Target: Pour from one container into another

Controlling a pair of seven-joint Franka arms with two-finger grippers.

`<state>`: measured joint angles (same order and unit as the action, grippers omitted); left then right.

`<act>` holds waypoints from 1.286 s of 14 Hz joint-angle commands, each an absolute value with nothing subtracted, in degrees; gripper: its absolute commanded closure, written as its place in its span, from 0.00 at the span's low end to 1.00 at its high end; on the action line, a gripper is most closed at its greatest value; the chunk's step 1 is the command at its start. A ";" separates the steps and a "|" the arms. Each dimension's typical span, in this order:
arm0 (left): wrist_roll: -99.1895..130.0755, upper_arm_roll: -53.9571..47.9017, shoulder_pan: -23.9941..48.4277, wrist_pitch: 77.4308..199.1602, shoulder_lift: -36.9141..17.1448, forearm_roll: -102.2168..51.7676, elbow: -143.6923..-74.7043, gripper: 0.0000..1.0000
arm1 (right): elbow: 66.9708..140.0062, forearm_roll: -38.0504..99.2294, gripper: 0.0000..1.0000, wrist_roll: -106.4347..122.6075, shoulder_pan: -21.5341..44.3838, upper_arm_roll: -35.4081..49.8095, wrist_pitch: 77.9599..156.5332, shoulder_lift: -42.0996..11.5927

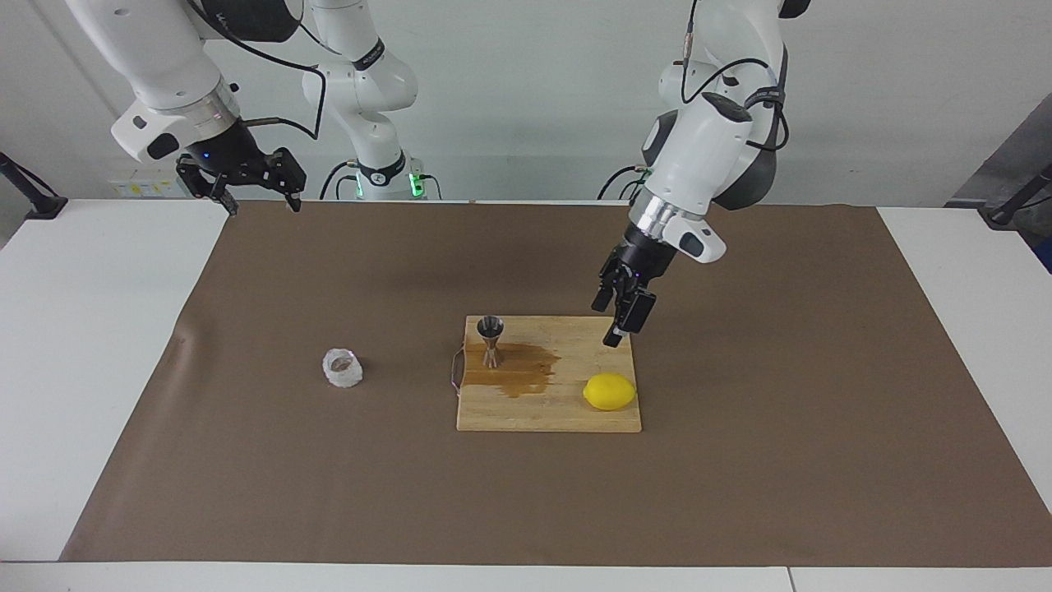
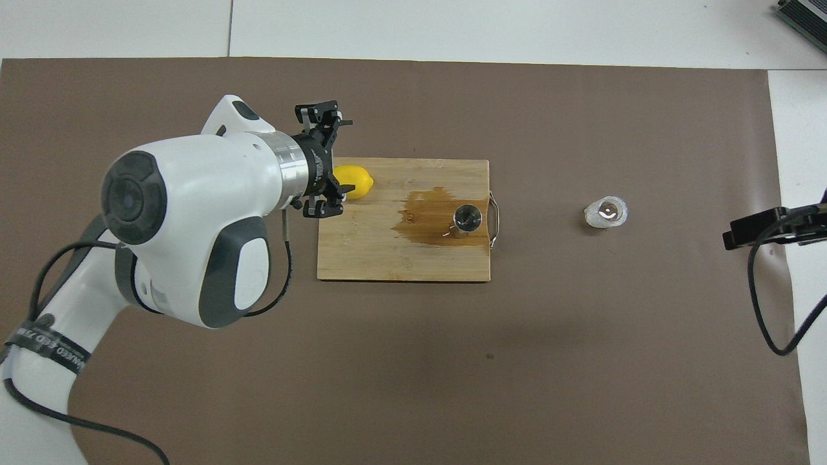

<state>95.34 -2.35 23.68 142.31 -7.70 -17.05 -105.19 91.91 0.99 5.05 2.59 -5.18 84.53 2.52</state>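
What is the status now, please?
Left gripper empty over the board corner, right gripper waiting. Jigger upright in spill, glass cup on mat. Nothing blocks.

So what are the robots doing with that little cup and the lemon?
Nothing is being held right now. The left gripper hangs open over the corner of the wooden board, near the lemon. The steel jigger stands upright on the board in a brown puddle. The glass cup sits alone on the brown mat, toward the right arm's end. The right gripper waits, open, at the mat's edge.
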 commanded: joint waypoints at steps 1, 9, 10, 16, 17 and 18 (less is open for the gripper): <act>87.65 -2.81 18.83 136.51 -4.58 -15.82 -105.47 0.00 | 91.85 0.79 0.00 4.66 2.46 -5.19 84.46 2.55; 64.91 -2.64 9.76 127.80 -2.11 -15.73 -105.82 0.00 | 91.85 0.79 0.00 4.75 2.46 -5.27 84.46 2.55; 60.25 -2.64 8.54 127.18 -2.02 -15.73 -105.82 0.00 | 91.85 0.79 0.00 4.66 2.46 -5.27 84.38 2.55; 49.68 -2.72 8.26 125.34 -1.58 -7.65 -106.08 0.00 | 91.85 0.79 0.00 4.75 2.46 -5.27 84.46 2.55; 45.74 -2.64 8.26 123.85 -1.50 -7.39 -106.08 0.00 | 91.85 0.79 0.00 4.66 2.46 -5.27 84.46 2.55; 40.66 -2.64 8.09 122.36 -1.15 -7.21 -106.08 0.00 | 91.85 0.79 0.00 4.66 2.46 -5.27 84.38 2.55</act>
